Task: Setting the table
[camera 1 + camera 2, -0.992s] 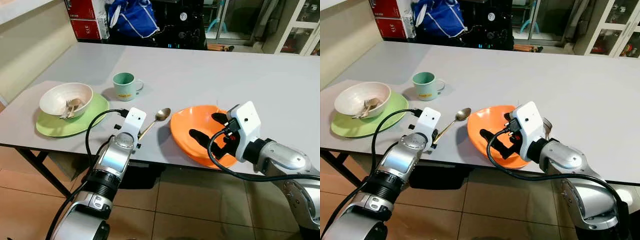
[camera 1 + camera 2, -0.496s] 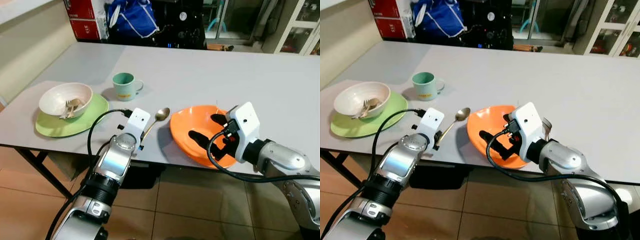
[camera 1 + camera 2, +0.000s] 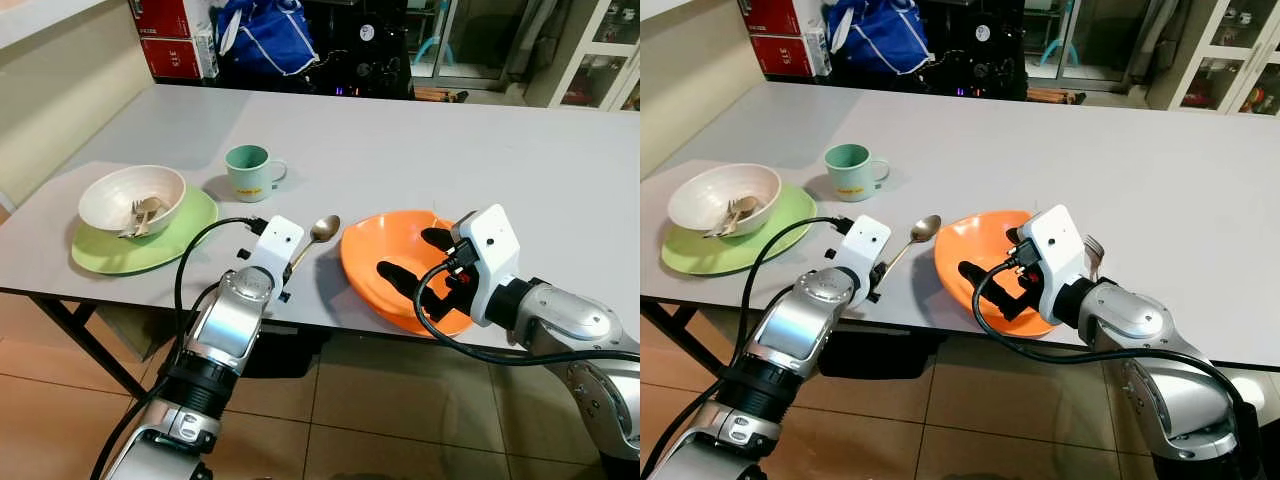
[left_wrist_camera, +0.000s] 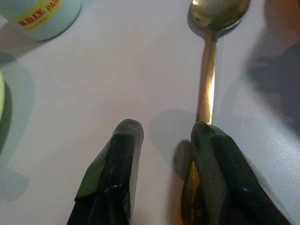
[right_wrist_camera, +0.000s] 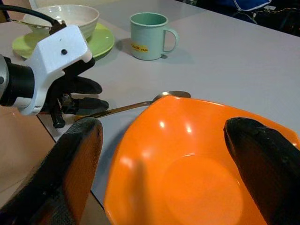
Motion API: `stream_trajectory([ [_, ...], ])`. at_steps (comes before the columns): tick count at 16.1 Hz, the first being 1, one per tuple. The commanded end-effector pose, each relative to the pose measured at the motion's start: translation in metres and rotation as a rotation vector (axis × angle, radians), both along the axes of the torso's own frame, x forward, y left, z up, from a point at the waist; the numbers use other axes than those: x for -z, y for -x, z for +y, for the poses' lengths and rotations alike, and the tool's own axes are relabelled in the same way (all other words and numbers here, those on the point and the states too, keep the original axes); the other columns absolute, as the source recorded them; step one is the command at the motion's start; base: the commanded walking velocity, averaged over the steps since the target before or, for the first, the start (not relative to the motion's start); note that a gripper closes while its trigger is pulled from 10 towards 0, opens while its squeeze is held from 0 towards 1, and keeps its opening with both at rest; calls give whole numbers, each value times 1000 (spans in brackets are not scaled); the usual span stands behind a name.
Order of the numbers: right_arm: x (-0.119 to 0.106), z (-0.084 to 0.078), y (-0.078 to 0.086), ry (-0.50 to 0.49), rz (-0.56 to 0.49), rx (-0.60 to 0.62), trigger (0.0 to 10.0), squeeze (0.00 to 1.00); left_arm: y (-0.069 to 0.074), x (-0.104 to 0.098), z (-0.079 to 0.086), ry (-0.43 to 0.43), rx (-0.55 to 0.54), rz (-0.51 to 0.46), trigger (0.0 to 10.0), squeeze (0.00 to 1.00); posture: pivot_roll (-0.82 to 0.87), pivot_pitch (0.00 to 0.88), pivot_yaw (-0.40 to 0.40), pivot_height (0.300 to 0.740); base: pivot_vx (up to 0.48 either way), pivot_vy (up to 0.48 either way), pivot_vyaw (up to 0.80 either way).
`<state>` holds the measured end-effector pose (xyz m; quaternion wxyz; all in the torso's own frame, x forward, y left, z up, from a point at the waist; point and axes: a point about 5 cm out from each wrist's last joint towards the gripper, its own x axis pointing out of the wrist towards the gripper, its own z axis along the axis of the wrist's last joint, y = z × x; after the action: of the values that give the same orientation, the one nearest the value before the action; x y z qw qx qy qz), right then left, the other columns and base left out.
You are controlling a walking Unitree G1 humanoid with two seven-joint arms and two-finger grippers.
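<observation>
Low in the frame's centre, the right gripper [image 3: 418,262] straddles the orange bowl [image 3: 385,262] with fingers spread, hovering over it, while the left gripper [image 4: 161,140], unclenched, flanks the brass spoon [image 3: 312,238] handle, apparently lining up a pickup.

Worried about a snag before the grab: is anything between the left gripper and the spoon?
Nothing visible. The left gripper is open at the spoon handle near the table edge, one finger over the handle. The mug and orange bowl sit off to the sides.
</observation>
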<state>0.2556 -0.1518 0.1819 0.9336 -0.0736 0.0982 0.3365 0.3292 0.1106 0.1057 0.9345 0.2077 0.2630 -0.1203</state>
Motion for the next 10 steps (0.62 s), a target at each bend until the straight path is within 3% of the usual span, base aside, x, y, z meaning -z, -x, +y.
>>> stream_trajectory([
  [1, -4, 0, 1, 8, -20, -18, 10000, 0, 2, 1, 0, 10, 0, 16, 10000, 0, -47, 0, 33, 740, 0, 0, 0],
  [10, -5, -2, 1, 13, -20, -16, 10000, 0, 4, -1, -6, 90, 1, 54, 10000, 0, -48, 0, 32, 740, 0, 0, 0],
])
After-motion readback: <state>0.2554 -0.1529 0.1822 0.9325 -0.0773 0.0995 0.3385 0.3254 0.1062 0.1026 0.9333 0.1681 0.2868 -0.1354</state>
